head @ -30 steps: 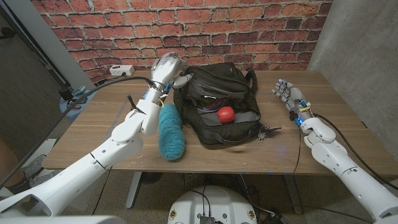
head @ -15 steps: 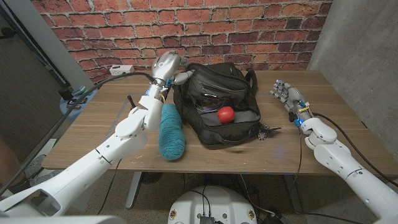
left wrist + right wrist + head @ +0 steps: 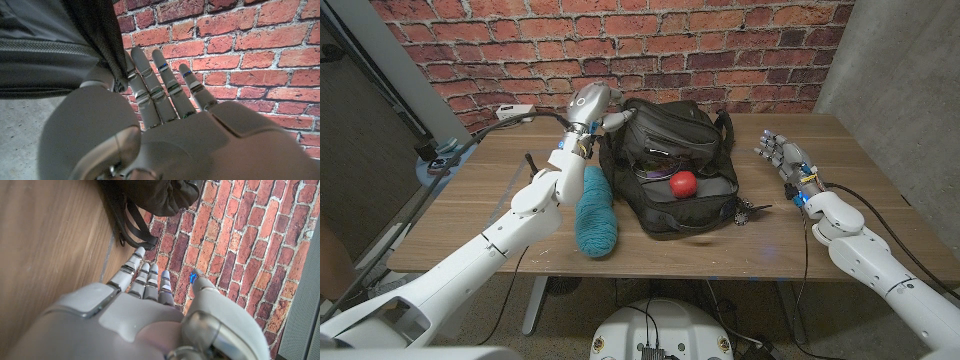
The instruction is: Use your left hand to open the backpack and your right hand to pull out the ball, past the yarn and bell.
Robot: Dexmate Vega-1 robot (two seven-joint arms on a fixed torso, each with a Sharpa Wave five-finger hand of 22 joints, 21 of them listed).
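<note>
My left hand (image 3: 591,103) is up at the bag's (image 3: 700,215) back left corner, thumb and a finger pinching its black woven flap (image 3: 102,40), I judge to keep the mouth gaping for the reach. My right hand (image 3: 780,152) stands well off to the bag's right over bare wood, fingers spread, holding nothing, waiting its turn. The smooth red ball (image 3: 683,183) lies in the open mouth of the limp nylon bag, the fuzzy teal yarn (image 3: 595,212) leans just beside its left wall, and I can't see the bell
</note>
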